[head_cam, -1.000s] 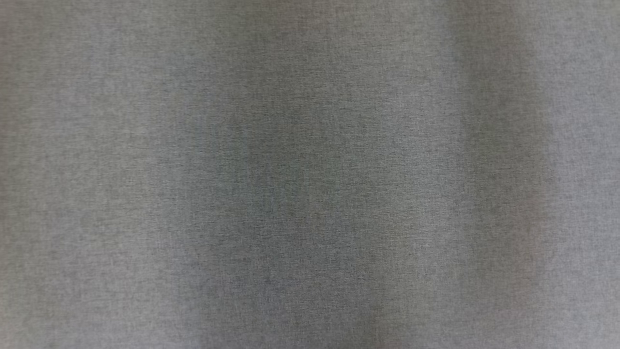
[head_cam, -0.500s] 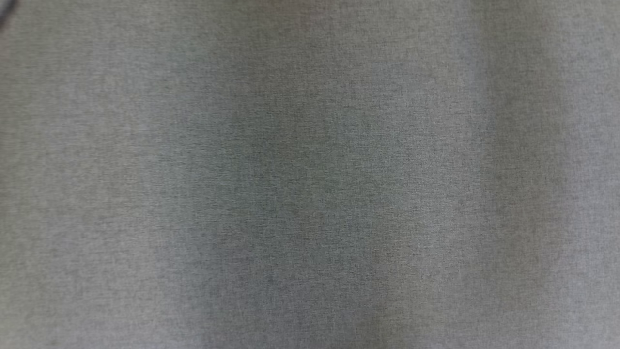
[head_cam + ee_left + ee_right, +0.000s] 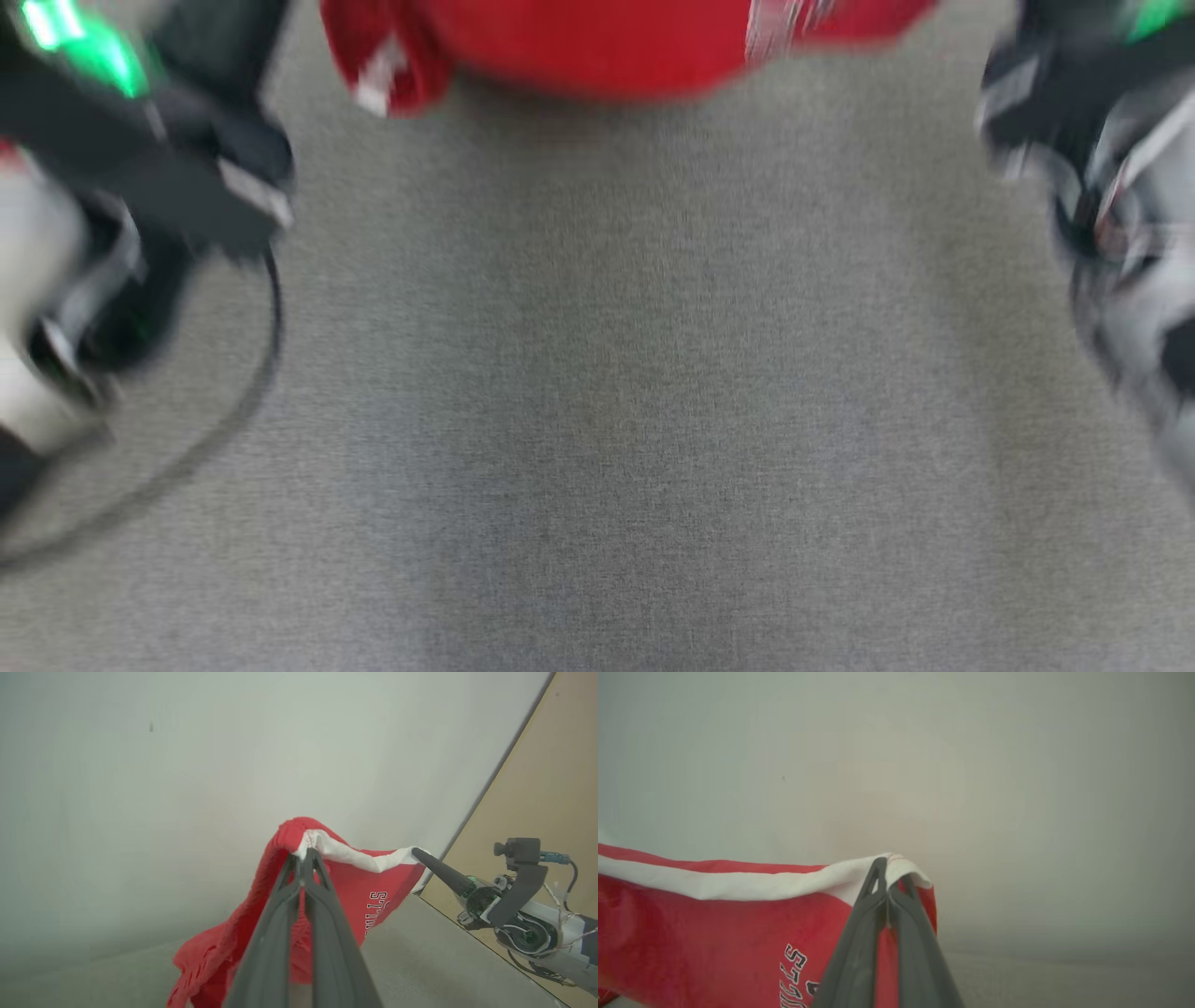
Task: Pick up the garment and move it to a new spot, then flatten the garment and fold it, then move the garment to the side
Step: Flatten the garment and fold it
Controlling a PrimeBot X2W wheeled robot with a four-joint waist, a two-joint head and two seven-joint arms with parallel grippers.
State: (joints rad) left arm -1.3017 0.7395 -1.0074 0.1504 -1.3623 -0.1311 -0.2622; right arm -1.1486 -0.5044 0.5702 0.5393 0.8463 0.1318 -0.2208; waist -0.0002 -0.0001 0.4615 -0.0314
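Garment (image 3: pixel 359 891), red with a white band (image 3: pixel 761 882), hangs stretched between my hands: left gripper (image 3: pixel 303 861) pinched tight on one end of the band, right gripper (image 3: pixel 889 879) on the other. Its long axis runs hand to hand, lower part sagging toward the grey surface (image 3: pixel 597 420). Bare surface lies open toward me; its edge runs close by my right gripper.

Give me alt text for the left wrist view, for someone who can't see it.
The left gripper, shut, holds a red garment by its white-trimmed edge, raised over a grey surface. The right gripper pinches the same white edge further along; a pale wall stands behind.
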